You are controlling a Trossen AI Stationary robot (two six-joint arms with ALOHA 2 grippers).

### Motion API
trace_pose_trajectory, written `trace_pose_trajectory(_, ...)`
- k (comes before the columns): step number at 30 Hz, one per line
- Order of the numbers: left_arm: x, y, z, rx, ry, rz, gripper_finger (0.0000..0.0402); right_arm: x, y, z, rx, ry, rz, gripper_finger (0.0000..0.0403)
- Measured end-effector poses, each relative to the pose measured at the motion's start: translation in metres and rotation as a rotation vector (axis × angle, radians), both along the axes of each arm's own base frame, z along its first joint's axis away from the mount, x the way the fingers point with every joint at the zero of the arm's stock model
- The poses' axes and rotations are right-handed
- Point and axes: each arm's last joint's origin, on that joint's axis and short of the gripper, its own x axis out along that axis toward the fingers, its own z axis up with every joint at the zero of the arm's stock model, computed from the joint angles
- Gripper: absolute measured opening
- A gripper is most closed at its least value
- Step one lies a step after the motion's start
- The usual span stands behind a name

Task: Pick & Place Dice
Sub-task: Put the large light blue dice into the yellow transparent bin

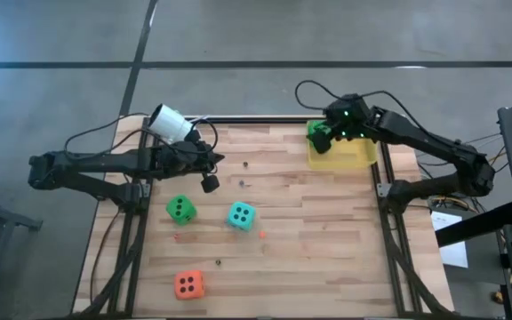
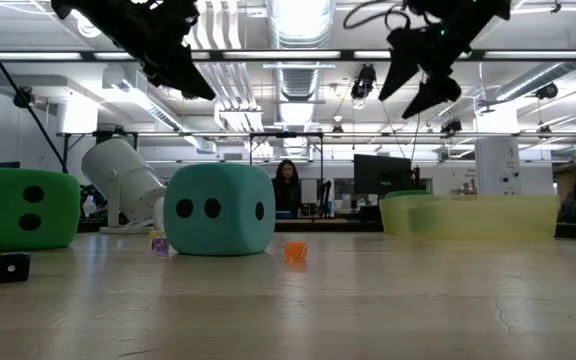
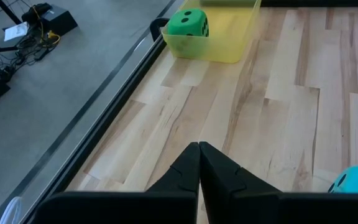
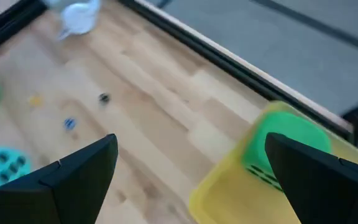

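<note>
I'm hovering over the yellow bin (image 1: 349, 156) with one green die (image 3: 188, 23) sitting inside. My right gripper (image 1: 338, 133) is hanging wide open and empty above it; my left gripper (image 1: 208, 182) is resting pinched shut, empty. Next I'm judging a reach toward the teal die (image 1: 242, 215), green die (image 1: 180, 209) or orange die (image 1: 188, 284).

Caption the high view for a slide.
Right claw open above the yellow bin holding one green die; green, teal and orange dice remain on the table.
</note>
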Motion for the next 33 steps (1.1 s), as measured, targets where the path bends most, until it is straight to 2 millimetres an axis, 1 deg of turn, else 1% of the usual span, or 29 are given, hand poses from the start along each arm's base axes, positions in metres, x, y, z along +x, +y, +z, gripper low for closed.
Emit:
trace_pose_trajectory(11,0.0,0.0,0.0,0.0,0.0,0.0,0.0012,0.021,0.064,0.003,-0.165,0.053,0.448,0.04)
trace_pose_trajectory(16,0.0,0.0,0.0,0.0,0.0,0.0,0.0012,0.026,0.087,0.004,-0.19,0.05,0.566,0.04)
trace_pose_trajectory(20,0.0,0.0,0.0,0.0,-0.001,0.0,0.0012,0.027,0.098,0.004,-0.17,0.037,0.595,0.04)
trace_pose_trajectory(26,0.001,0.0,0.001,0.007,-0.007,-0.005,0.0012,0.028,0.106,0.004,-0.159,0.03,0.614,0.04)
trace_pose_trajectory(29,0.001,-0.002,0.002,0.061,0.02,-0.061,0.0012,0.028,0.111,0.004,-0.16,0.031,0.636,0.04)
trace_pose_trajectory(33,0.002,-0.014,0.003,0.115,0.044,-0.169,0.0012,0.023,0.121,0.007,-0.18,0.027,0.692,0.04)
